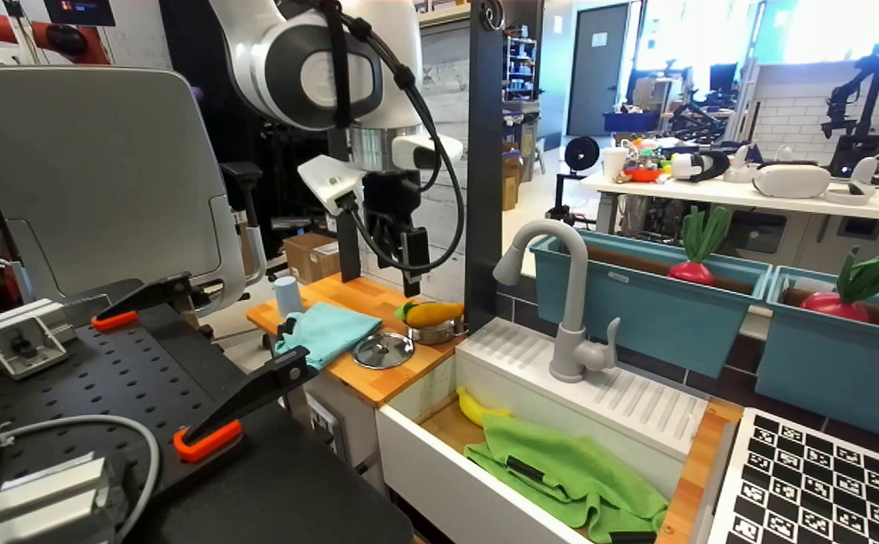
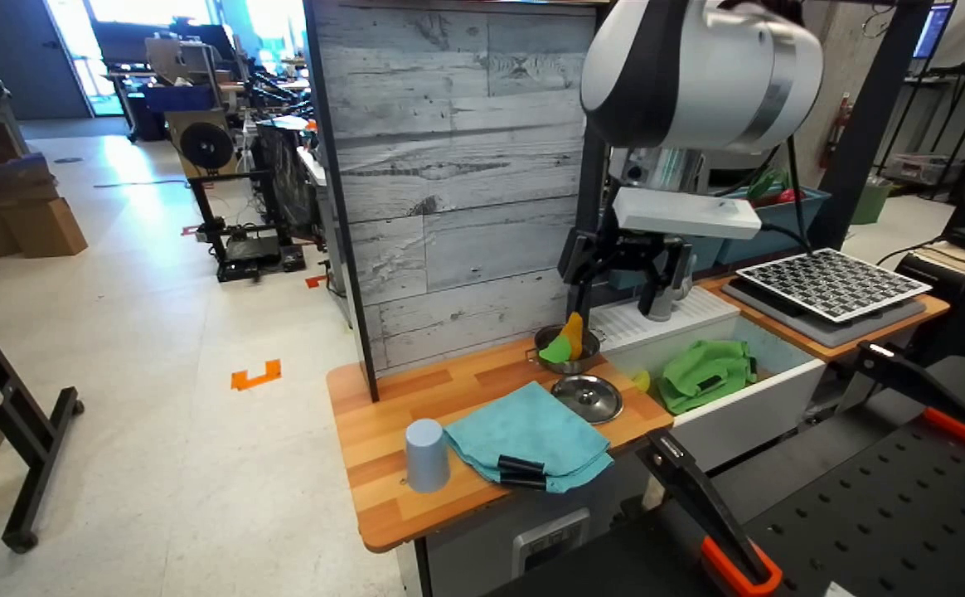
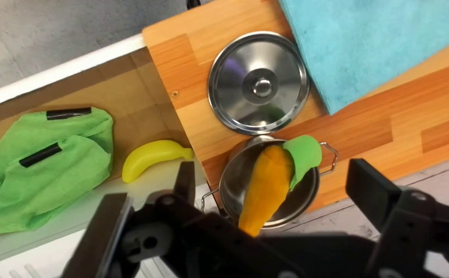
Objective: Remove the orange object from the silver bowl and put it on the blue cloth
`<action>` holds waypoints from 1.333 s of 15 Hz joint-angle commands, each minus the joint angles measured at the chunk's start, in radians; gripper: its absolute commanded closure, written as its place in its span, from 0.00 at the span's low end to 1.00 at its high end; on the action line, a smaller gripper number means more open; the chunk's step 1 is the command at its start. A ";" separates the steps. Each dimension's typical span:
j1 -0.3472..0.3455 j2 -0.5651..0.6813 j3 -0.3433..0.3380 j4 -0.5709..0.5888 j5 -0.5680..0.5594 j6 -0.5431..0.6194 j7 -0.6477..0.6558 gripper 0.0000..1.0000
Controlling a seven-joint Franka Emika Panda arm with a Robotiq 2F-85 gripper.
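Note:
The orange object [image 3: 267, 189] is yellow-orange and elongated with a green top. It lies tilted in the silver bowl [image 3: 303, 197], its narrow end over the rim. Both exterior views also show the orange object [image 1: 437, 313] [image 2: 574, 332] and the bowl [image 1: 433, 335] [image 2: 579, 366]. The blue cloth [image 2: 532, 435] lies folded on the wooden counter; it also shows in the wrist view [image 3: 378, 46]. My gripper [image 3: 276, 181] is open and empty, with its fingers apart on either side of the bowl. In an exterior view the gripper [image 2: 619, 307] hangs just above and beside the bowl.
A metal lid [image 3: 261, 73] lies between bowl and cloth. A light blue cup [image 2: 427, 456] stands beside the cloth. The white sink [image 1: 439, 476] holds a yellow banana [image 3: 153, 156] and a green cloth [image 3: 66, 170]. A grey faucet [image 1: 574, 302] and a plank wall [image 2: 466, 182] are near.

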 commanded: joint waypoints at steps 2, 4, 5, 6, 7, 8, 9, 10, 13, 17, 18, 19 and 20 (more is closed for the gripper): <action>0.011 0.141 -0.003 0.185 0.019 -0.017 0.067 0.00; 0.027 0.191 -0.022 0.251 0.013 -0.031 0.105 0.00; 0.030 0.210 -0.025 0.277 0.011 -0.038 0.116 0.00; 0.034 0.227 -0.027 0.295 0.011 -0.034 0.126 0.00; 0.037 0.241 -0.030 0.310 0.010 -0.027 0.132 0.00; 0.038 0.253 -0.030 0.328 0.008 -0.039 0.135 0.05; 0.044 0.267 -0.036 0.343 0.005 -0.037 0.141 0.26; 0.049 0.279 -0.041 0.357 0.003 -0.041 0.148 0.29; 0.065 0.309 -0.057 0.391 0.000 -0.046 0.163 0.48; 0.083 0.336 -0.076 0.423 -0.002 -0.048 0.184 0.02; 0.086 0.340 -0.079 0.428 -0.003 -0.051 0.187 0.26; 0.090 0.342 -0.085 0.431 -0.004 -0.055 0.192 0.40; 0.092 0.345 -0.089 0.434 -0.005 -0.056 0.195 0.41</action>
